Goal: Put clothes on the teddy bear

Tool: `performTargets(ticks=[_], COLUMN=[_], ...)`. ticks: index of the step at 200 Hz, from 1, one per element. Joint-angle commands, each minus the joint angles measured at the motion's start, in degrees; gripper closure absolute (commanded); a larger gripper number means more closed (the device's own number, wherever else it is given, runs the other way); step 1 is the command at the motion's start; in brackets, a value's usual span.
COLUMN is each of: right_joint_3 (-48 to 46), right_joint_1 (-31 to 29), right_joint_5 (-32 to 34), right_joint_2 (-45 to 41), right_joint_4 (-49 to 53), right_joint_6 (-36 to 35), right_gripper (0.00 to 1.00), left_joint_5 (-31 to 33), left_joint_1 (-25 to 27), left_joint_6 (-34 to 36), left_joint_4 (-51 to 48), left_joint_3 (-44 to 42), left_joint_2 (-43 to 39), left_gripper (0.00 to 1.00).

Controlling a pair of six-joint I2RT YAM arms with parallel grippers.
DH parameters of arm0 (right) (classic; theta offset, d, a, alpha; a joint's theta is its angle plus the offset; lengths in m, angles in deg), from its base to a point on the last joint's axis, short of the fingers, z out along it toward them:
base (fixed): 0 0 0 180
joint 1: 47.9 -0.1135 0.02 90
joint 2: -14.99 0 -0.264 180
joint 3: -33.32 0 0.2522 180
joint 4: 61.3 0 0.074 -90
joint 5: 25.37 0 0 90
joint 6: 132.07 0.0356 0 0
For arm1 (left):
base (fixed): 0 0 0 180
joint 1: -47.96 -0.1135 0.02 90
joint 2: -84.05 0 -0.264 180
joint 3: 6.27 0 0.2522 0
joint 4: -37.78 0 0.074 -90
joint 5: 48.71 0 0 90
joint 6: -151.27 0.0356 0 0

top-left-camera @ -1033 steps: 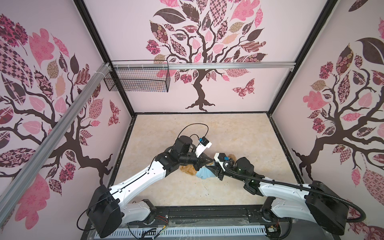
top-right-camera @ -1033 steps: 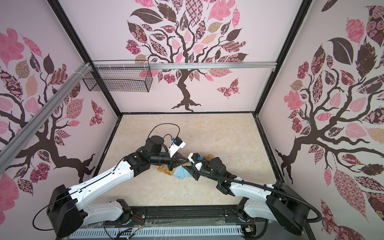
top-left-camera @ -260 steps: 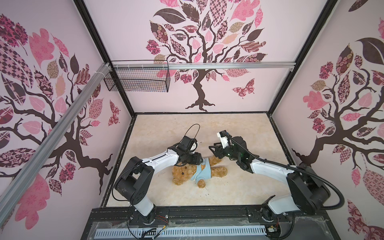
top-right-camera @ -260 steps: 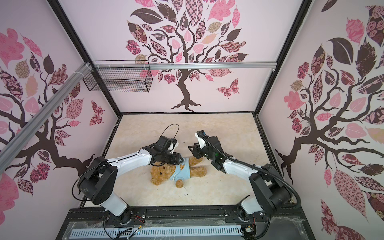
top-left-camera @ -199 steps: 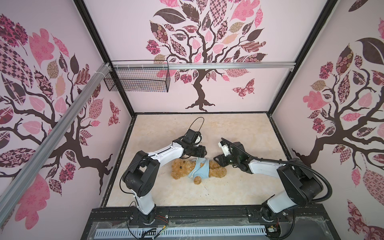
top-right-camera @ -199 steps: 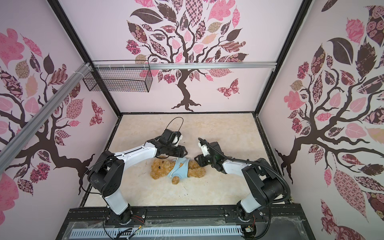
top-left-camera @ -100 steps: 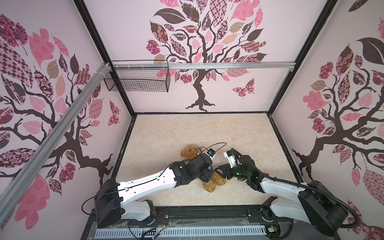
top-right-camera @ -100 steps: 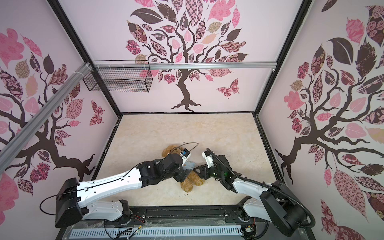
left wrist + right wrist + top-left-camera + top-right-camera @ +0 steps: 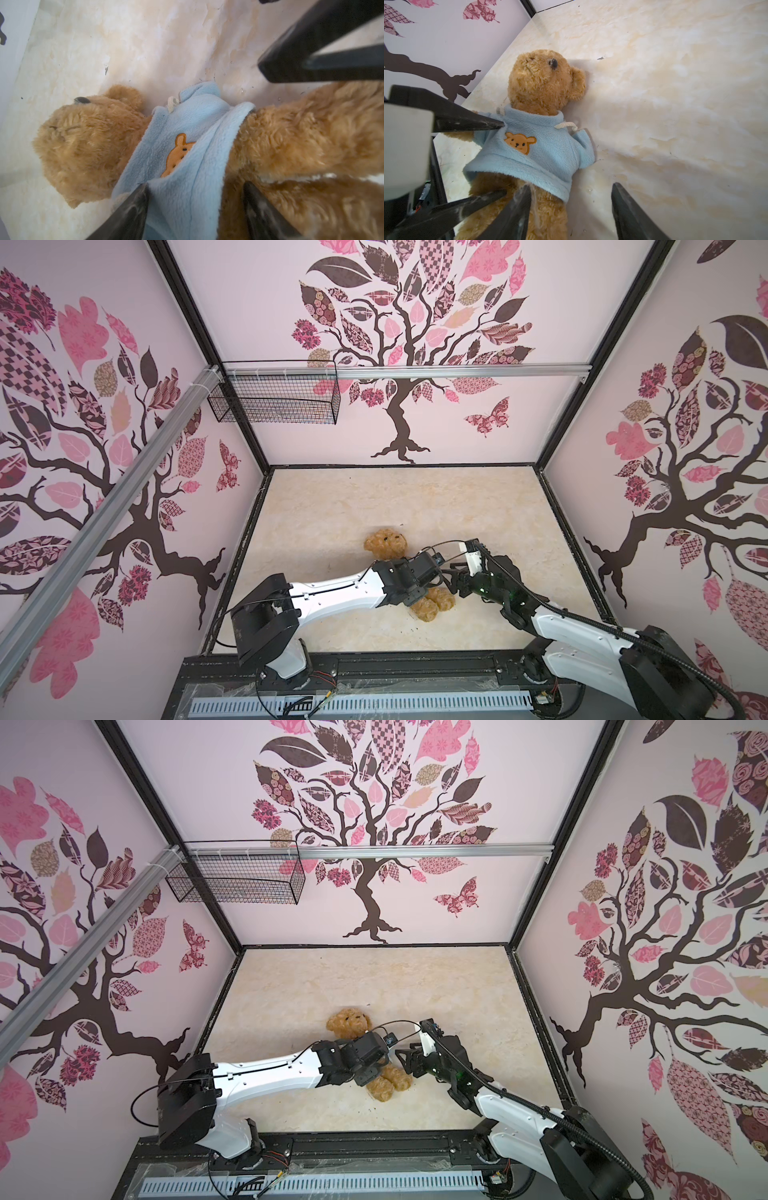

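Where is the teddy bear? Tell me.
In both top views the teddy bear lies face up front-centre on the table, head toward the back wall, belly under the left arm, the right arm beside its legs.

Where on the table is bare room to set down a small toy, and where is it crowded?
Free: the far half of the table, between the teddy bear and the back wall; also the strip by the right wall. Crowded: the near middle, where left gripper and right gripper, both open, are at the bear.
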Motion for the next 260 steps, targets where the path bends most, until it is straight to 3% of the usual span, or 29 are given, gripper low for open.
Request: performTargets(ticks=[1,70,110,132,146,176,260], right_joint_3=[-0.82,-2.20,-2.69,-2.77,-2.15,-0.57,-3.01], right_joint_1=[0.00,-0.03,-0.01,-0.29,-0.81,-4.57,-5.55], right_joint_5=[3.66,5.00,1.37,-1.50,-2.20,-0.36,-0.82], right_joint_2=[-1.75,-1.67,-0.12,0.38,1.40,5.02,7.78], right_joint_4=[1.43,1.17,-3.09,-8.21,-10.09,-12.64,-22.81], right_joint_6=[-0.22,-0.48,-3.21,-6.42,-9.31,-16.30,-25.61], right_gripper=[0.36,0.36,0.38,0.39,0.37,0.35,0.36], left_joint_5=[0.58,-4.59,-11.50,-15.05,-15.64,-17.02,-25.16], left_joint_1=[-0.33,-2.98,-4.75,-5.75,-6.25,-6.64,-7.60], left_joint_6=[3.12,2.99,-0.38,-2.41,-3.48,-4.84,-6.20], left_joint_4=[0.73,2.23,6.71,10.56,12.36,14.31,20.34], left_joint_3=[3.33,7.37,5.74,2.86,1.18,-1.01,-6.92], left_joint_2=[2.17,6.56,3.66,0.95,-0.56,-2.34,-5.84], left_gripper=[0.32,0.49,0.82,0.88,1.00,1.00,1.00])
